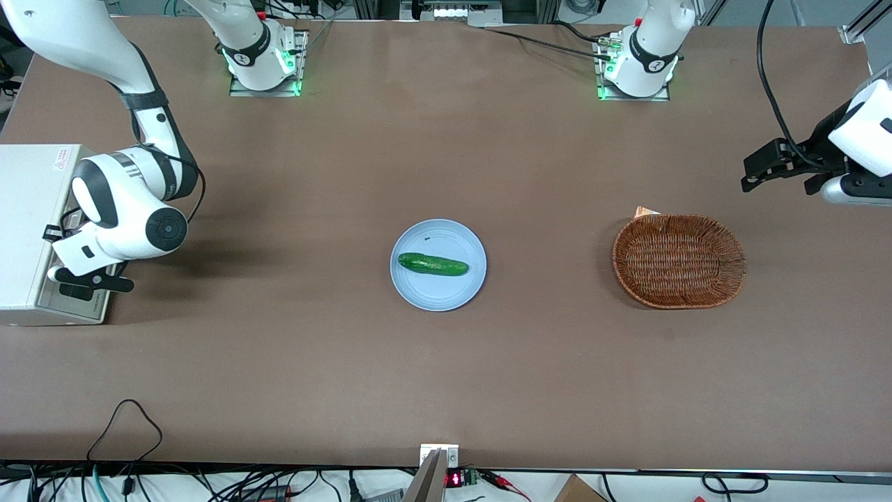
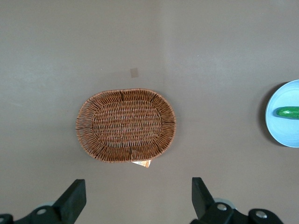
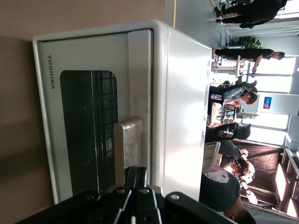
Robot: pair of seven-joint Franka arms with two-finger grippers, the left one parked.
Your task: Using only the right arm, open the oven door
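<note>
The off-white oven (image 1: 28,230) stands at the working arm's end of the table; it also fills the right wrist view (image 3: 182,116). The oven door (image 3: 84,126), with its dark glass window and the wire rack showing through, lies flat against the oven front. Its silver bar handle (image 3: 128,144) runs along the door's upper edge. The right arm (image 1: 125,202) reaches down in front of the oven. Its gripper (image 1: 94,280) is right at the door. In the wrist view the gripper (image 3: 136,176) has its fingers pressed together, with the tips right beside the handle.
A light blue plate (image 1: 437,293) with a green cucumber (image 1: 432,264) sits mid-table. A brown wicker basket (image 1: 679,261) lies toward the parked arm's end; it also shows in the left wrist view (image 2: 125,125).
</note>
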